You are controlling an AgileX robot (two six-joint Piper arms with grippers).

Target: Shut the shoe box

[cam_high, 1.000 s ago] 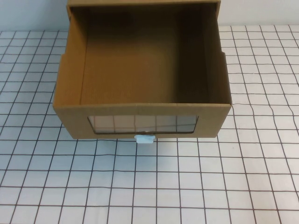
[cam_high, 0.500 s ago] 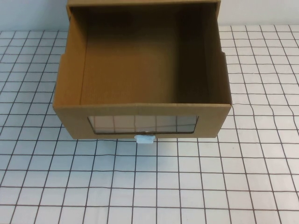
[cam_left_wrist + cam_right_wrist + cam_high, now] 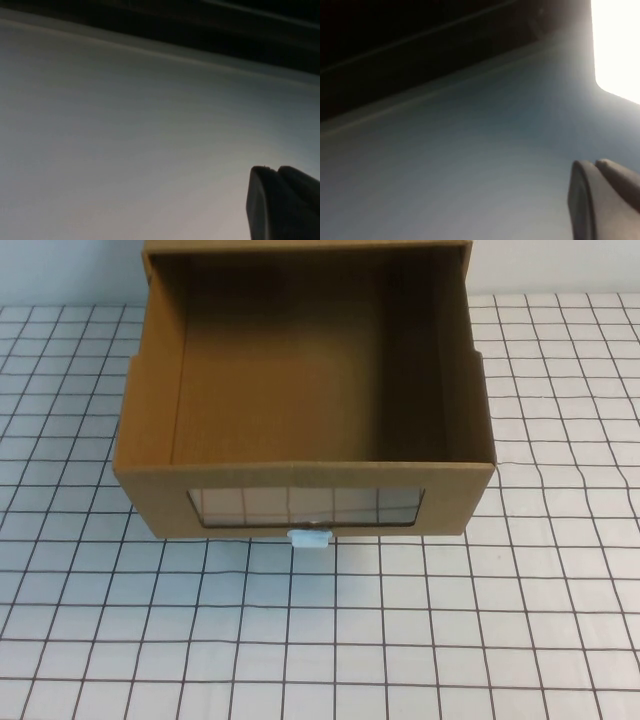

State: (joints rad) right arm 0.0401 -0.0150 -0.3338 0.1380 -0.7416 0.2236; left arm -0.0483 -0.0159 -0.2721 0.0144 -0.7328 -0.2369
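Note:
The shoe box (image 3: pixel 150 490) is a brown cardboard drawer, pulled out toward me from its sleeve (image 3: pixel 300 245) at the back. Its inside is empty. Its front wall has a clear window (image 3: pixel 305 505) with a small white pull tab (image 3: pixel 309 538) just below. Neither arm shows in the high view. In the left wrist view my left gripper (image 3: pixel 272 170) shows two dark fingers pressed together, empty, before a blank pale surface. In the right wrist view my right gripper (image 3: pixel 594 164) looks the same, shut and empty. The box is out of both wrist views.
The box stands on a white table cover with a dark grid (image 3: pixel 500 620). The cover runs on to the left, right and front of the box. A pale wall lies behind the box.

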